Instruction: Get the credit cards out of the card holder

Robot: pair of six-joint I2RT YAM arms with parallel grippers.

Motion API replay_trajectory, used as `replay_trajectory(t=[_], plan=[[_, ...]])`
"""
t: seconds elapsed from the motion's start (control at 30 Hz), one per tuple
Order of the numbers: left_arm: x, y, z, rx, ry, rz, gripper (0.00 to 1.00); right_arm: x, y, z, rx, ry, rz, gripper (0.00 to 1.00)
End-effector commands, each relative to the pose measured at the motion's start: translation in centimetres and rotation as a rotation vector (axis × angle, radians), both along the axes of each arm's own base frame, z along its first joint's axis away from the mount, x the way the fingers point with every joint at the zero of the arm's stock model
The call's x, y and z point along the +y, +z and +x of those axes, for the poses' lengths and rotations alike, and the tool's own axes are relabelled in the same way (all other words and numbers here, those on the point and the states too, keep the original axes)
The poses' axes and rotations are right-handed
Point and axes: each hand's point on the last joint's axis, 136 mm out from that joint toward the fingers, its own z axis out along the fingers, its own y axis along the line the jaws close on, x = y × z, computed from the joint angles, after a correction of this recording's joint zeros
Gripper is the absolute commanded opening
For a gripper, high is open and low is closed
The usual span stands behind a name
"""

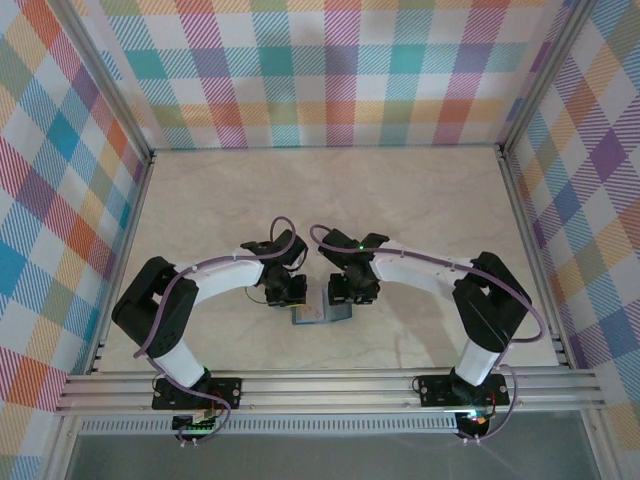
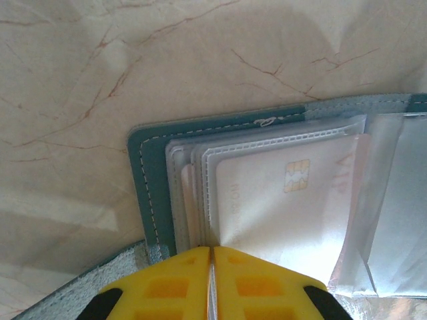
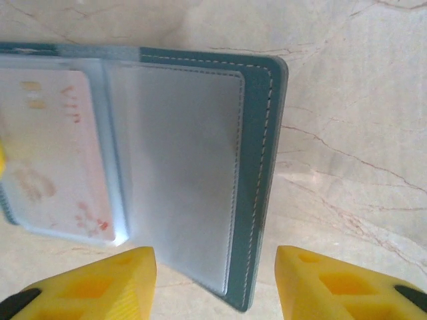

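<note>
From above, you see both arms curled inward so that the left claw and right claw sit close together over the card holder. The holder lies open on the counter, near the front edge and midway between the two bases. That view is too small to show you how the fingers stand or what is in the holder.

The left wrist camera shows your left claw with its yellow fingers pressed together. They sit right at the near edge of the clear sleeves. You cannot tell whether anything thin is caught between them. Just beyond the tips a pale credit card with a gold chip sits inside a sleeve. The teal cover borders the stack on the left.

The right wrist camera gives you the other half. The right claw is spread, one finger on each side of the near corner of the holder's stitched flap, and neither finger touches it. A frosted sleeve lies over that flap. On the left a card with reddish markings shows through the plastic, still in its pocket.
</note>
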Motion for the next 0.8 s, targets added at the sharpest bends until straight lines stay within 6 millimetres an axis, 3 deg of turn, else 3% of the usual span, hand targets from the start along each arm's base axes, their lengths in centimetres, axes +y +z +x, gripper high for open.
replay_trajectory(t=[0.0, 0.17, 0.47, 0.6, 0.77], plan=[[0.2, -0.7, -0.9, 0.012, -0.013, 0.013, 0.11, 1.1, 2.5, -0.2, -0.009, 0.004, 0.079, 0.48], [0.5, -0.7, -1.0, 0.007, -0.006, 0.017, 0.11, 4.3, 3.0, -0.2, 0.027, 0.023, 0.231, 0.37], [0.8, -0.8, -1.0, 0.005, -0.002, 0.033, 0.11, 7.5, -0.4, 1.3, 0.097, 0.011, 0.401, 0.29], [0.9, -0.8, -1.1, 0.007, -0.005, 0.034, 0.11, 7.9, -2.1, 1.4, 0.127, 0.002, 0.407, 0.28], [0.9, -0.8, -1.1, 0.008, -0.002, 0.035, 0.11, 6.8, -3.8, 1.2, 0.135, -0.005, 0.331, 0.28]])
